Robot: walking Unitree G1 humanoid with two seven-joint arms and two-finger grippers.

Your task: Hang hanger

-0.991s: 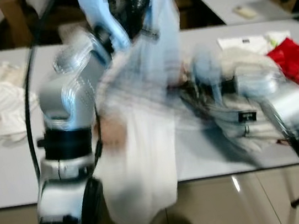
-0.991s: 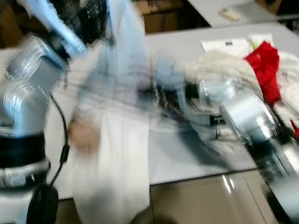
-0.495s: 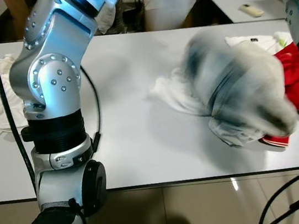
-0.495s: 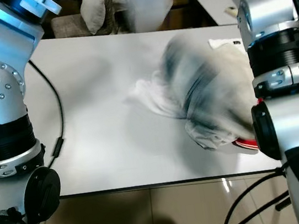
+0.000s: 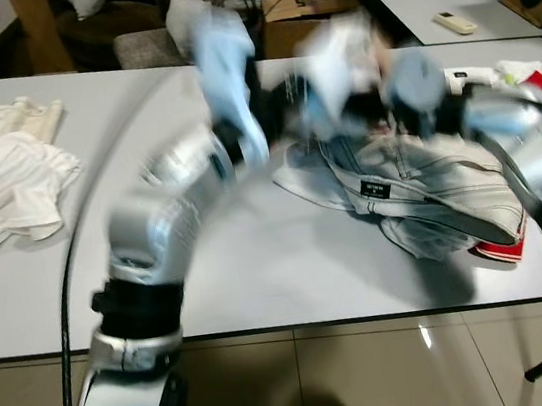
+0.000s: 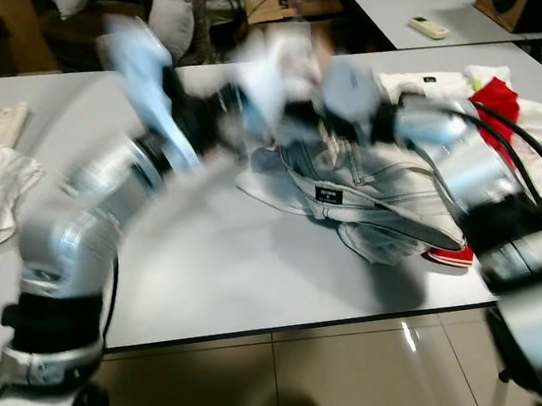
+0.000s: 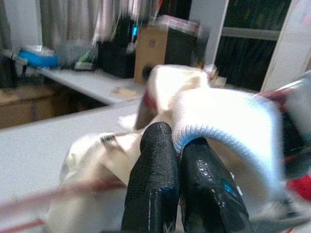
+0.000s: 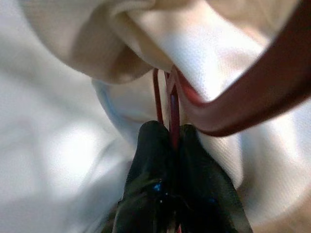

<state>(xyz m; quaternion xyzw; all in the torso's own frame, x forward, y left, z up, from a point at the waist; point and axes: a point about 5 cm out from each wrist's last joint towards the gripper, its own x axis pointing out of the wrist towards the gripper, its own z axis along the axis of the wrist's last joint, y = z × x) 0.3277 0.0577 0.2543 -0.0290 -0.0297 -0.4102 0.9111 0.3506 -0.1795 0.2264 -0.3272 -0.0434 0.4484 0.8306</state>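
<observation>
1. A heap of white cloth (image 5: 2, 190) lies at the far left of the tabletop (image 5: 261, 275), well apart from the work and in nobody's way; it looks like laundry not yet dealt with.
2. The left end effector (image 7: 177, 167) is raised over the middle of the tabletop, its two black fingers pressed together on the ribbed hem of a white garment (image 7: 223, 126); I judge it holds the cloth taut so the hanger can seat inside it; in the head views this arm is badly blurred.
3. The hanger (image 8: 252, 92), dark red, sits outside that white garment between the two arms; its thin red wire neck runs straight into the right end effector (image 8: 171, 145), whose fingers are closed tight on it; gripping there probably keeps the hook free for a rail, though no rail can be made out.
4. Under the arms a pale denim garment (image 5: 421, 192) with a small black label is crumpled on the tabletop; the hanging cloth could drag across it.
5. At the far right, red cloth (image 6: 497, 121) and more white cloth crowd the tabletop edge near the right arm's cables; a snag there seems the chief risk.
</observation>
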